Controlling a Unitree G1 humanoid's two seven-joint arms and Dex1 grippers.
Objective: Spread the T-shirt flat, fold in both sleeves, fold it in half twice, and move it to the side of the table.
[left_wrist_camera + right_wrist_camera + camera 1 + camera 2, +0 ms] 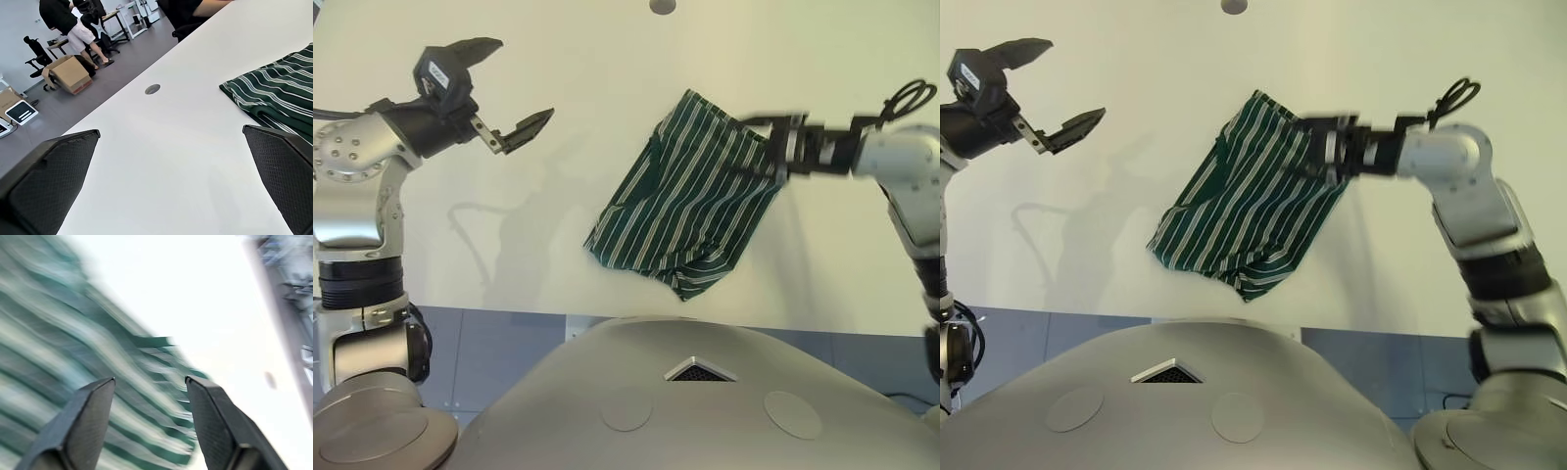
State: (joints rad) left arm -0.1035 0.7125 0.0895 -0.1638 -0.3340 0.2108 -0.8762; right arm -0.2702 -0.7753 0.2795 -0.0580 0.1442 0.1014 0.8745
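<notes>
In the head view the folded striped T-shirt (pixel 690 196) lies centre-right on the table (pixel 558 245). My left gripper (pixel 522 80) is spread at upper left. At my right wrist, the right gripper (pixel 149 382) gapes over cloth. A shallow pinch might catch one layer and unfold it.

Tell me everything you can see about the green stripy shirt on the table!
The dark green T-shirt with thin white stripes looks like soft cloth. It is folded into a small, lumpy, roughly four-sided bundle, with layers showing at its near corner. It lies tilted on the white table, near the middle. The right gripper is at the shirt's right edge with its fingers apart. It is too blurred to tell whether it touches the cloth.
</notes>
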